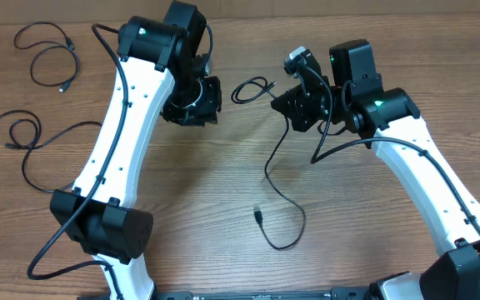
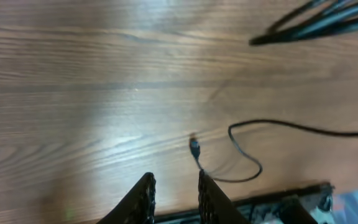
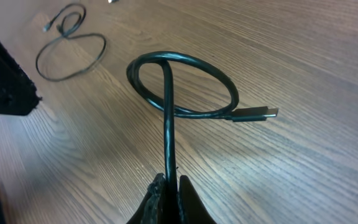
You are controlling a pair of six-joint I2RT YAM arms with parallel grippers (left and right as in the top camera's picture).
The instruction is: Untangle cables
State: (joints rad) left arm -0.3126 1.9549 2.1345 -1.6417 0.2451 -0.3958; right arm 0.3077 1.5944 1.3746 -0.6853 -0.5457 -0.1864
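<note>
One black cable (image 1: 283, 196) lies mid-table. Its upper end curls into a small loop (image 1: 252, 87), and its lower plug (image 1: 258, 217) rests on the wood. My right gripper (image 1: 280, 98) is shut on this cable just behind the loop. In the right wrist view the cord rises from between the closed fingers (image 3: 168, 183) into the loop (image 3: 179, 84), which ends in a plug (image 3: 257, 114). My left gripper (image 2: 174, 186) hovers above the table with its fingers slightly apart and nothing between them. The cable's lower plug (image 2: 194, 146) lies well away from its tips. Two more cables (image 1: 48, 54) (image 1: 15, 142) lie separately at the far left.
The left arm (image 1: 119, 142) stretches from the front left toward the table's middle, and the right arm (image 1: 423, 167) comes in from the front right. A black rail (image 1: 265, 293) runs along the front edge. Another cable (image 3: 70, 43) shows far off in the right wrist view.
</note>
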